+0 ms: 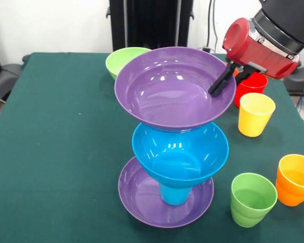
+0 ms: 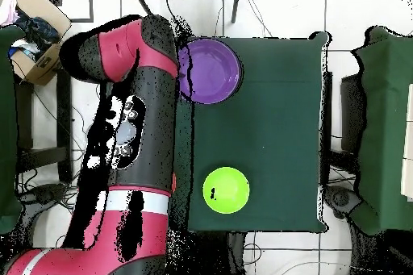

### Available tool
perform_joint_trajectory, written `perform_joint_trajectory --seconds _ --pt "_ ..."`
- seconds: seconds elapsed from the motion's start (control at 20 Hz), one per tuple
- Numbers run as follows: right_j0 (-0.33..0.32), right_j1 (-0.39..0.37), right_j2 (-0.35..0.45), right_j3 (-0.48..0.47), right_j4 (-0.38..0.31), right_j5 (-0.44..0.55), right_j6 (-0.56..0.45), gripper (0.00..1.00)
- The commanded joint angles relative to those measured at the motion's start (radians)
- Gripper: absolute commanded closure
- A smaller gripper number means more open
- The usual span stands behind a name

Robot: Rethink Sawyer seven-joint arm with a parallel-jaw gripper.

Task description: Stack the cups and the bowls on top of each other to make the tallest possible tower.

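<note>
The tower stands at the table's middle in the front view. A wide purple bowl [image 1: 142, 195] is its base. A blue cup [image 1: 175, 193] stands in it and carries the deep blue bowl [image 1: 180, 152]. A second wide purple bowl [image 1: 167, 88] is held in my gripper above the tower, tilted. My gripper [image 1: 223, 80] reaches over that bowl's right rim, partly inside it. The red cup [image 1: 251, 88], yellow cup [image 1: 256, 114], orange cup [image 1: 295, 179] and green cup [image 1: 252, 198] stand apart to the right. The light green bowl [image 1: 122, 61] sits behind the tower. In the overhead view the held purple bowl [image 2: 210, 70] and the green bowl [image 2: 225, 189] show.
The dark green table [image 1: 55, 152] has open cloth left of the tower. The red and black arm [image 2: 133, 127] covers the table's left side in the overhead view. A cardboard box [image 2: 36, 34] sits off the table.
</note>
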Motion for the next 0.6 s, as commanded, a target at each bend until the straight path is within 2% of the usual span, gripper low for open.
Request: perform_joint_trajectory --seconds 0.05,0.45,0.6 --pt "-0.020 0.045 0.129 -0.047 -0.033 0.112 -0.222 1.00" --pt "-0.023 0.105 0.139 -0.151 -0.024 0.173 -0.232 1.00" --pt "-0.023 0.113 0.141 -0.162 -0.021 0.174 -0.236 1.00"
